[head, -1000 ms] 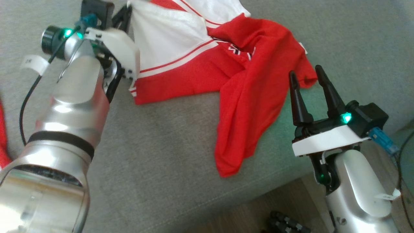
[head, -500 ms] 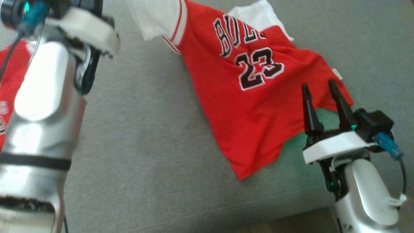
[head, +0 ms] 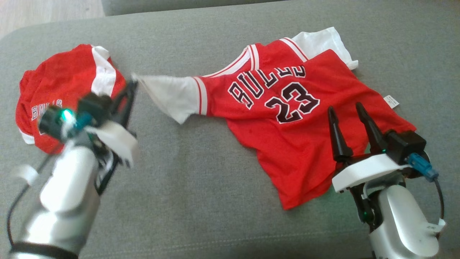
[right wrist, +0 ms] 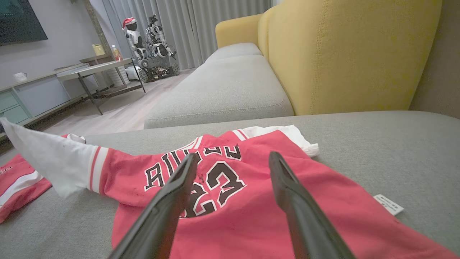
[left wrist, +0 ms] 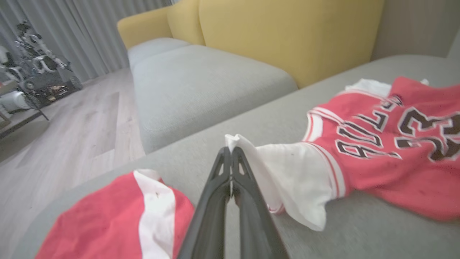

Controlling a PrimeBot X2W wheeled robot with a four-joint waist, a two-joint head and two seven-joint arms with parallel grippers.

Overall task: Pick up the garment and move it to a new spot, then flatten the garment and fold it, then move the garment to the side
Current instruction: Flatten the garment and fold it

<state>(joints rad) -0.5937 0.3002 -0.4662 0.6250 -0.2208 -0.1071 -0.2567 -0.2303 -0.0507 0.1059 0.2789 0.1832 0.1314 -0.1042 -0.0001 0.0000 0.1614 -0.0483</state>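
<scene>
Hovering nearest, the right gripper (head: pixel 345 108) spreads its fingers wide over the lower edge of the red jersey (head: pixel 287 118), holding nothing, probably placed to take a second corner for flattening. Further out, the left gripper (left wrist: pixel 230 153) is pressed together on the tip of the white sleeve (left wrist: pixel 287 172), lifting it taut off the grey sofa cushion (head: pixel 179 180) while the body lies number-up. Counted, there are two grippers and two garments: a second red garment (head: pixel 68 82) lies crumpled beyond, before one yellow backrest (left wrist: pixel 287 32).

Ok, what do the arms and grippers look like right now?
The left gripper and right gripper match: two long tapered black fingers on a white plate, green light, teal connector, black cable. The forearms are shiny silver with white tags.
</scene>
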